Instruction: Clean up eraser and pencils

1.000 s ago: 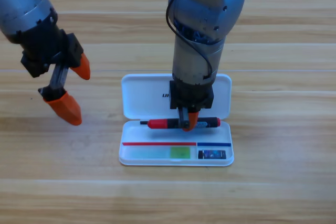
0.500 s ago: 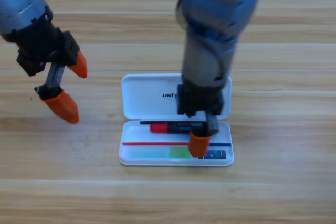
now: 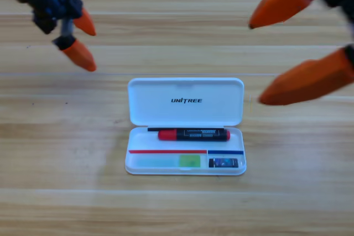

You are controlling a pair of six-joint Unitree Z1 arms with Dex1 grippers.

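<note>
The white case (image 3: pixel 186 93) lies open in the middle of the table. In its tray the red-capped marker with the black barrel (image 3: pixel 193 134) lies along the back. The light green translucent strip (image 3: pixel 168 161) rests in the front left slot. The small dark eraser (image 3: pixel 223 162) sits in the front right slot. My right gripper (image 3: pixel 255 62) shows large at the upper right edge, open and empty, well away from the case. Up at the top left, my left gripper (image 3: pixel 89 47) also stands open and holds nothing.
Bare wooden table (image 3: pixel 66 192) lies all around the case. Nothing else stands on it.
My right gripper let go of the marker in the tray, rose and drew back to the upper right. My left gripper moved up toward the top left corner.
</note>
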